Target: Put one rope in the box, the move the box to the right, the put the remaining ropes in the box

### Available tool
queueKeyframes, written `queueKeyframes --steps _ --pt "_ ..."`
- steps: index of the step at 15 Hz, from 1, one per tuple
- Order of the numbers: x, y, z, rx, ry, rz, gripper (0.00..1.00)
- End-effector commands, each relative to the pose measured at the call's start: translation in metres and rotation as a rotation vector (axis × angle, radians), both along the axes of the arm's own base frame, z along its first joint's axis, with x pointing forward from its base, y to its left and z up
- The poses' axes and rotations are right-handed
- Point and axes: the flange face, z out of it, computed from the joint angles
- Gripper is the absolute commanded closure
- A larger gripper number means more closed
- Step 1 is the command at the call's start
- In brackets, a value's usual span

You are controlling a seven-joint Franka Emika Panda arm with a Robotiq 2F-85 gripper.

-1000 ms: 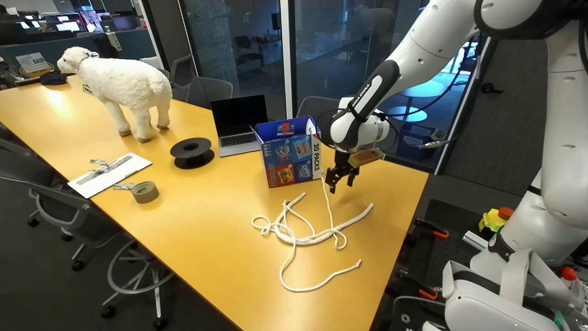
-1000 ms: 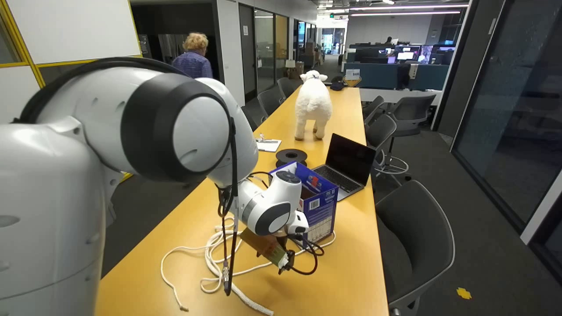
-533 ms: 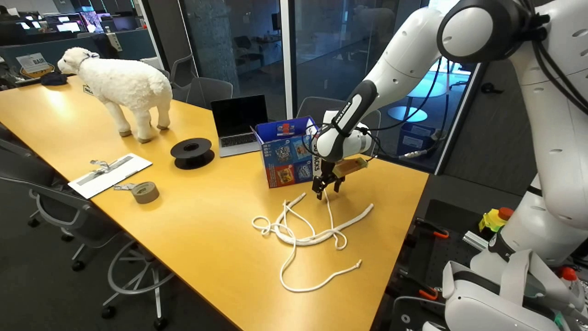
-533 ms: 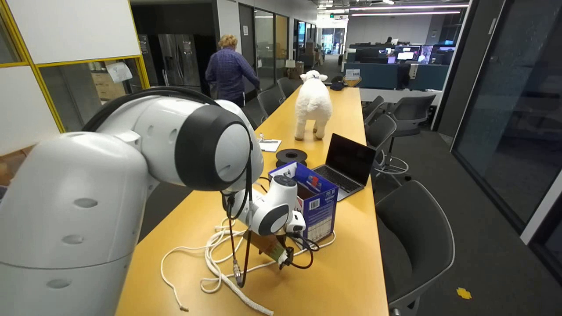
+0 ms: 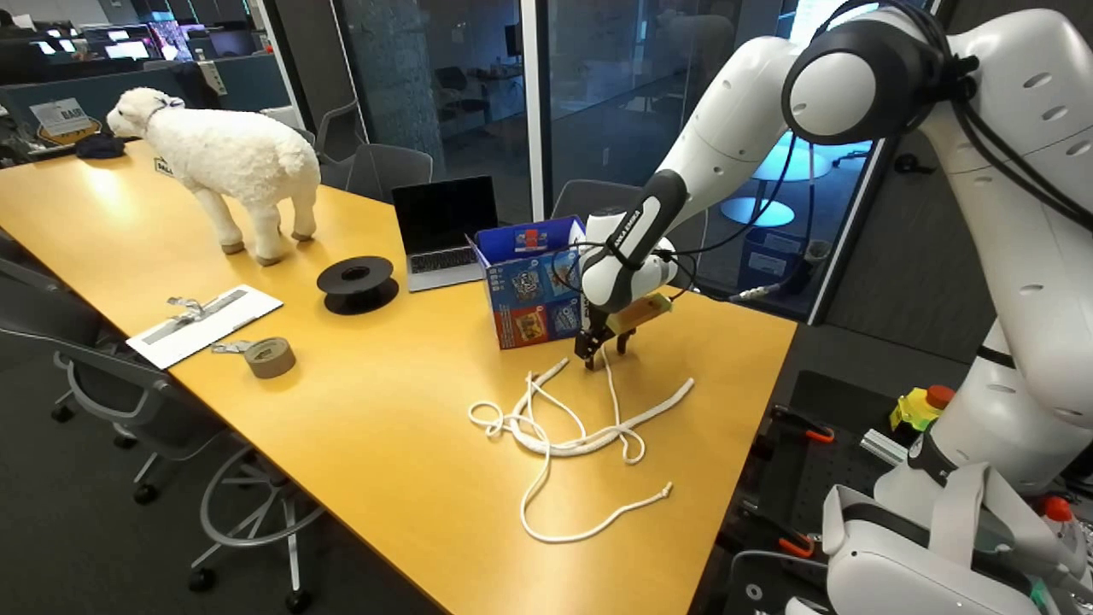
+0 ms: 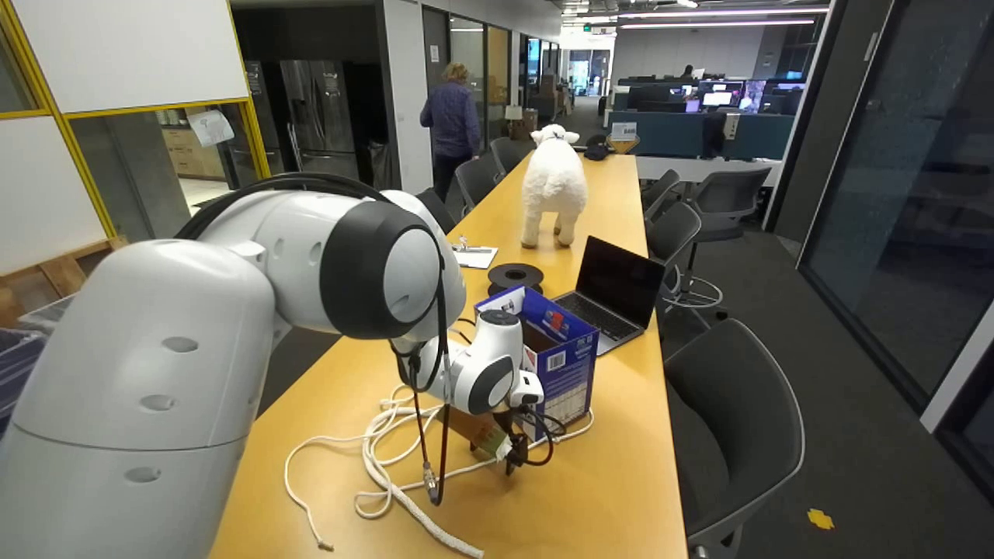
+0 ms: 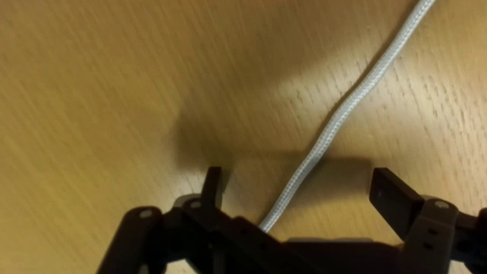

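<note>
The blue box (image 5: 534, 299) (image 6: 571, 373) stands upright on the table, top open, in both exterior views. White ropes (image 5: 555, 446) (image 6: 380, 450) lie loosely tangled in front of it, one thick and others thin. A thin strand runs from the tangle past the box's near corner. Low over that strand, beside the box, hangs my gripper (image 5: 606, 354), its jaws wide apart. In the wrist view the thin rope (image 7: 342, 110) crosses diagonally between the spread fingertips of my gripper (image 7: 297, 171), touching neither finger pad. The box's inside is mostly hidden.
A laptop (image 5: 448, 231) (image 6: 613, 287) sits right behind the box. A black spool (image 5: 357, 284), a tape roll (image 5: 270, 358), a clipboard (image 5: 205, 325) and a plush sheep (image 5: 226, 166) are farther along the table (image 5: 410, 478). Dangling cables (image 6: 436, 435) hang from the arm.
The arm has shifted towards the box and come down, bringing the open gripper over the thin rope. Box and ropes look unmoved. A person in the background has walked farther away.
</note>
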Motion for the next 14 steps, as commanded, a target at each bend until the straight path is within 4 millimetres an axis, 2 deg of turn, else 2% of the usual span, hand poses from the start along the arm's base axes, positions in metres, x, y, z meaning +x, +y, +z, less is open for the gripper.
queueKeyframes --steps 1,11,12,13,14 --pt "0.011 -0.0055 0.0033 -0.023 -0.009 -0.019 0.0" --pt "0.0113 -0.011 -0.0015 -0.017 -0.002 -0.029 0.0" --pt "0.0116 -0.011 -0.002 -0.021 -0.003 -0.022 0.25" --pt "0.0115 -0.0105 -0.0025 -0.022 -0.004 -0.023 0.26" --pt "0.0122 -0.0108 -0.0014 -0.023 -0.007 -0.023 0.32"
